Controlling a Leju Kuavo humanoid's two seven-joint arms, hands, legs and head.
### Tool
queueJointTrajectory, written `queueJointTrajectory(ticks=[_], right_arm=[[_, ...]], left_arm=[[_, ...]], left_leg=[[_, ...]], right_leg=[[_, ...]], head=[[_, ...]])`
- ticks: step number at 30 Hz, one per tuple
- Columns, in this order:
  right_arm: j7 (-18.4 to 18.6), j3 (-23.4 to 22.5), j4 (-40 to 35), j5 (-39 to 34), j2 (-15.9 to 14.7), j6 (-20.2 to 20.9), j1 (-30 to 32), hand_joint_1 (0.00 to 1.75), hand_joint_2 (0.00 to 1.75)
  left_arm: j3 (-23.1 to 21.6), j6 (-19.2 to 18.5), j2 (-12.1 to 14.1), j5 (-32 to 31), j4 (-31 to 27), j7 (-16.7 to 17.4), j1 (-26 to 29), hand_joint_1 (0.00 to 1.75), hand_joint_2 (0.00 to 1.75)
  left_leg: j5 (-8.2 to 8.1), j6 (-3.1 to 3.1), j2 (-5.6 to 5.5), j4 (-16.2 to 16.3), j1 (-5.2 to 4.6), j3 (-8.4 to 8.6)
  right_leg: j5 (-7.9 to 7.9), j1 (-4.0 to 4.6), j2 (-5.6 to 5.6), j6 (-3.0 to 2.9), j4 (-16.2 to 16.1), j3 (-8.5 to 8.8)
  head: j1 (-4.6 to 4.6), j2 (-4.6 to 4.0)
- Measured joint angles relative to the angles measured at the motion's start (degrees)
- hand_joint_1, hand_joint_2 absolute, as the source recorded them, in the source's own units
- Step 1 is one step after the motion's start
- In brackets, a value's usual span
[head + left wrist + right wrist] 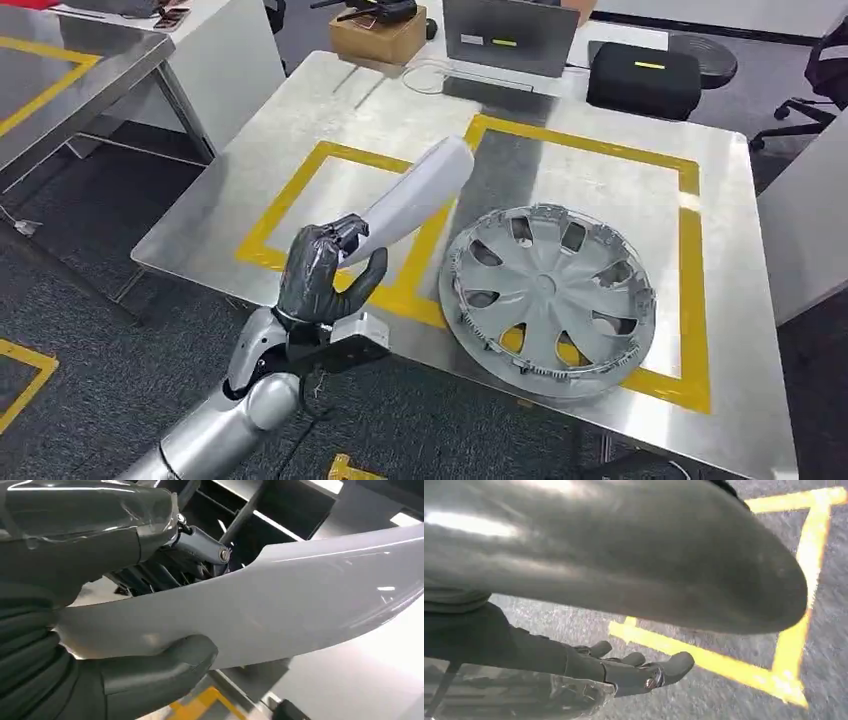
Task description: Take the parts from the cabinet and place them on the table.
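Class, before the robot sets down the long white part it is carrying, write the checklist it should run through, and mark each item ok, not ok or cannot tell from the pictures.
1. Left hand grips the white part firmly: ok, thumb and fingers wrap one end.
2. Part is over the table: ok.
3. Left yellow square offers bare room for it: ok.
4. Part stays apart from the hubcap: ok, hubcap lies in the other square.
5. Part already rests on the table: cannot tell.
6. Right hand holds nothing, hanging over the floor: ok.
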Motion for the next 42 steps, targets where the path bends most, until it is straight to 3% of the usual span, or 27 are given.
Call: queueJointTrajectory(ticks=[2,4,6,8,10,12,14,17,18,20,22,23,24,25,27,28,29,32,33,34,36,37,38,39,40,41,42], right_arm=[[0.04,0.00,0.26,-0.37,0.44,0.28,0.27,0.00,0.00],[0.11,0.00,0.41,-0.61,0.41,0.50,0.30,0.00,0.00],[0.22,0.00,0.55,-0.81,0.41,0.74,0.32,0.00,0.00],[0.28,0.00,0.72,-0.94,0.46,0.83,0.57,0.00,0.00],[0.52,0.00,0.81,-1.03,0.44,0.92,0.78,0.00,0.00],[0.68,0.00,0.83,-1.07,0.37,0.98,0.74,0.00,0.00],[0.94,0.07,0.83,-1.20,0.46,1.11,0.69,0.00,0.00],[1.18,0.13,0.87,-1.38,0.57,1.20,0.87,0.00,0.00],[1.29,0.15,0.90,-1.44,0.68,1.27,0.88,0.00,0.00],[1.46,0.17,0.90,-1.53,0.76,1.38,0.84,0.00,0.00],[1.68,0.24,0.90,-1.59,0.92,1.42,0.91,0.00,0.00],[1.77,0.24,0.92,-1.62,0.94,1.42,0.94,0.00,0.00],[1.84,0.24,0.98,-1.64,0.94,1.42,0.95,0.00,0.00],[1.92,0.24,1.00,-1.64,0.96,1.42,0.94,0.00,0.00],[1.95,0.24,1.00,-1.62,1.11,1.42,0.90,0.00,0.00],[1.95,0.26,1.00,-1.64,1.33,1.44,0.87,0.00,0.00],[1.95,0.26,1.03,-1.62,1.31,1.44,0.80,0.00,0.00],[2.14,0.37,1.03,-1.75,1.53,1.46,0.92,0.00,0.00],[2.27,0.42,1.05,-1.88,1.51,1.46,0.91,0.00,0.00],[2.29,0.46,1.07,-1.92,1.31,1.46,0.93,0.00,0.00],[2.45,0.55,1.09,-1.99,1.22,1.42,0.88,0.00,0.00],[2.51,0.59,1.14,-1.99,1.18,1.40,0.91,0.00,0.00],[2.65,0.63,1.18,-2.01,1.14,1.38,0.96,0.00,0.00],[2.73,0.68,1.22,-2.03,1.14,1.38,1.04,0.00,0.00],[2.82,0.70,1.27,-2.03,1.11,1.38,1.10,0.00,0.00],[2.89,0.72,1.27,-2.03,1.09,1.38,1.10,0.00,0.00],[2.88,0.74,1.27,-2.05,1.03,1.38,1.06,0.00,0.00]], left_arm=[[-0.04,1.05,-0.80,-4.18,3.41,2.83,-1.73,1.75,1.75],[-0.13,1.20,-1.98,-8.05,8.22,5.67,-4.37,1.75,1.75],[-0.33,0.65,-2.97,-11.48,13.60,8.88,-6.88,1.75,1.75],[-0.48,-0.66,-3.63,-13.61,19.33,11.78,-8.61,1.75,1.75],[-0.63,-1.73,-4.37,-14.90,24.40,13.38,-10.39,1.75,1.75],[-0.83,-2.87,-5.25,-16.70,29.31,15.34,-12.86,1.75,1.75],[-1.02,-4.50,-5.61,-18.02,33.14,17.13,-14.95,1.75,1.75],[-1.40,-7.37,-6.19,-19.78,38.10,19.83,-17.39,1.75,1.75],[-1.62,-8.36,-6.21,-20.32,39.52,20.85,-18.12,1.75,1.75],[-1.95,-9.64,-6.32,-20.91,42.10,22.32,-19.60,1.75,1.75],[-2.10,-10.43,-6.45,-20.93,44.36,23.27,-20.36,1.75,1.75],[-2.16,-10.58,-6.47,-20.91,45.22,23.54,-20.41,1.75,1.75],[-2.23,-10.67,-6.47,-20.91,46.01,23.60,-20.45,1.75,1.75],[-2.32,-10.69,-6.51,-20.91,46.49,23.62,-20.56,1.75,1.75],[-2.56,-10.69,-6.64,-20.91,47.23,23.63,-21.29,1.75,1.75],[-2.69,-10.69,-6.69,-20.91,47.64,23.62,-21.88,1.75,1.75],[-2.78,-10.69,-6.77,-20.91,48.02,23.62,-22.41,1.75,1.75],[-2.89,-10.67,-6.93,-20.96,48.98,24.19,-22.87,1.75,1.75],[-2.95,-10.60,-7.02,-20.96,49.19,24.43,-23.05,1.75,1.75],[-2.97,-10.41,-7.15,-20.96,49.41,24.54,-23.32,1.75,1.75],[-2.97,-9.81,-7.43,-20.91,49.85,24.52,-23.85,1.75,1.75],[-2.97,-9.49,-7.45,-20.87,50.05,24.52,-23.80,0.00,1.75],[-2.97,-8.98,-7.45,-20.74,50.40,24.43,-23.69,0.00,1.75],[-2.97,-8.41,-7.45,-20.61,50.66,24.24,-23.57,0.00,1.75],[-2.95,-7.61,-7.41,-20.30,50.85,23.91,-23.51,0.00,1.75],[-2.91,-7.02,-7.41,-20.17,50.96,23.51,-23.52,0.00,0.00],[-2.73,-6.67,-7.39,-19.73,51.07,22.94,-23.55,0.00,0.00]], left_leg=[[0.56,0.63,0.02,-0.77,-0.15,0.10],[1.71,1.38,0.39,-2.13,0.39,0.86],[1.82,1.45,0.49,-2.11,0.24,0.50],[1.86,1.47,0.69,-1.98,0.03,0.28],[1.80,1.39,0.76,-1.63,0.02,0.19],[1.34,0.78,0.73,-0.75,0.04,-0.02],[1.00,0.32,0.77,0.02,-0.47,-0.57],[1.05,-0.09,0.93,0.02,-0.22,-0.76],[0.50,-0.58,0.82,0.46,0.01,-1.16],[-3.08,-1.36,0.58,6.01,0.29,-3.58],[-7.11,-1.90,0.55,15.97,0.56,-8.16],[-7.60,-1.98,0.55,18.72,0.63,-9.54],[-6.65,-1.89,0.55,18.44,0.71,-9.58],[-4.65,-1.72,0.55,15.52,0.76,-8.33],[0.68,-0.96,0.45,4.88,0.75,-3.19],[1.13,-0.54,0.19,1.07,0.64,-1.42],[0.79,-0.40,0.23,0.39,0.24,-1.12],[0.81,0.16,0.28,0.16,-0.18,-1.28],[1.63,0.64,0.35,-1.11,0.23,-0.38],[2.02,0.77,0.55,-1.62,0.32,-0.18],[2.29,1.22,0.50,-1.71,0.33,-0.47],[2.28,1.23,0.51,-1.70,0.24,-0.51],[2.28,1.23,0.52,-1.62,0.17,-0.61],[2.27,1.22,0.52,-1.53,0.13,-0.65],[2.23,1.16,0.49,-1.40,0.13,-0.67],[2.12,1.02,0.42,-1.22,0.15,-0.69],[1.94,0.80,0.33,-0.91,0.18,-0.69]], right_leg=[[0.37,0.12,-0.02,0.64,-0.46,0.05],[-1.52,0.14,-0.22,0.27,2.64,-1.67],[-5.18,0.08,-0.21,-0.32,11.60,-6.01],[-7.04,0.07,-0.22,0.07,18.38,-9.33],[-4.61,-0.08,-0.30,1.28,13.55,-6.91],[-0.20,-0.22,-0.91,2.27,1.27,-0.78],[-0.21,0.06,-0.80,0.94,0.24,-0.40],[-0.02,0.31,-0.61,0.15,0.48,-0.65],[0.17,-0.33,-0.53,-0.26,0.32,-0.56],[0.13,-0.30,-0.43,-0.80,0.32,-0.58],[0.16,-0.21,-0.40,-1.01,0.35,-0.64],[0.16,-0.19,-0.34,-1.01,0.37,-0.64],[0.16,-0.19,-0.21,-1.01,0.39,-0.61],[0.16,-0.17,-0.10,-1.01,0.39,-0.58],[0.16,-0.04,0.03,-0.99,0.38,-0.39],[0.19,-0.08,0.02,-0.94,0.31,-0.44],[0.34,0.49,0.02,-0.68,0.39,-0.77],[0.75,0.10,0.01,0.00,0.00,-0.89],[0.61,0.45,0.00,0.48,-0.03,-1.08],[-0.05,0.23,-0.27,0.39,1.07,-1.80],[-3.77,0.23,-0.26,-0.51,8.88,-5.36],[-5.44,0.20,-0.26,-0.68,13.55,-7.50],[-6.53,0.22,-0.26,-0.53,17.51,-9.37],[-6.34,0.16,-0.28,-0.12,18.06,-9.68],[-5.24,0.05,-0.29,0.48,15.80,-8.44],[-3.44,-0.08,-0.35,1.16,11.37,-6.17],[-1.31,-0.23,-0.50,1.78,5.53,-3.13]], head=[[0.00,0.00],[0.20,0.00],[0.24,0.00],[0.26,0.00],[0.24,0.00],[0.26,0.00],[0.15,0.00],[0.17,0.00],[0.22,0.00],[-0.09,0.00],[-0.07,0.00],[-0.06,0.00],[-0.07,0.00],[-0.07,0.00],[-0.07,0.00],[0.02,0.00],[0.04,0.00],[-0.04,0.00],[0.00,0.00],[0.08,0.00],[0.33,0.00],[0.26,0.00],[0.33,0.00],[0.28,0.00],[0.31,0.00],[0.31,0.00],[0.31,0.00]])
